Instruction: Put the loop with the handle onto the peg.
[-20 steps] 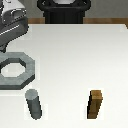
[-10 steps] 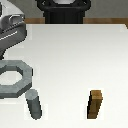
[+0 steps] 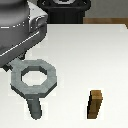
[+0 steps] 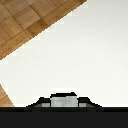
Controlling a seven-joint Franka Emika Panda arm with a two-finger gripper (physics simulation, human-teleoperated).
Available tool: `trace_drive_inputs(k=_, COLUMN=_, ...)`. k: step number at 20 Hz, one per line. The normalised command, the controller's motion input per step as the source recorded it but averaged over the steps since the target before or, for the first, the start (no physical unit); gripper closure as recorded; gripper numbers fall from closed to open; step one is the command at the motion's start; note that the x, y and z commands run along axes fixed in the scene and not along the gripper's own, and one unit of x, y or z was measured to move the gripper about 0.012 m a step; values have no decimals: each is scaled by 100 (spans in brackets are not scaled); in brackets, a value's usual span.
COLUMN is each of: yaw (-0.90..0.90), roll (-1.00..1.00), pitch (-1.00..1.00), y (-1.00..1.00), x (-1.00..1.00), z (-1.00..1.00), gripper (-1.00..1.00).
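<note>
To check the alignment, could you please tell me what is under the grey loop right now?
Under the loop with the handle, the peg stands on the white table, showing below the ring's rim. The ring covers the peg's top, but it is not yet threaded.

You see a grey metallic loop with the handle point(image 3: 33, 78), and below it the peg point(image 3: 36, 107) in darker grey. The block point(image 3: 96, 104) is brown, its front face darker than its lighter tan top. The table point(image 3: 95, 55) is plain off-white. In the wrist view, note the floor point(image 4: 30, 20) patterned in tan-brown wood parquet squares.
</note>
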Motion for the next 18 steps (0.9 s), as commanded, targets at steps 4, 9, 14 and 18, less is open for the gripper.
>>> trace_drive_inputs(k=4, yaw=0, roll=0, pitch=0, y=-4, x=75, z=0, gripper=100)
trace_drive_inputs(k=9, yaw=0, roll=0, pitch=0, y=20, x=0, z=-20, gripper=100)
trace_drive_inputs(k=14, yaw=0, roll=0, pitch=0, y=20, x=0, z=-20, gripper=100)
trace_drive_inputs(k=18, yaw=0, roll=0, pitch=0, y=12, x=0, z=-50, gripper=100)
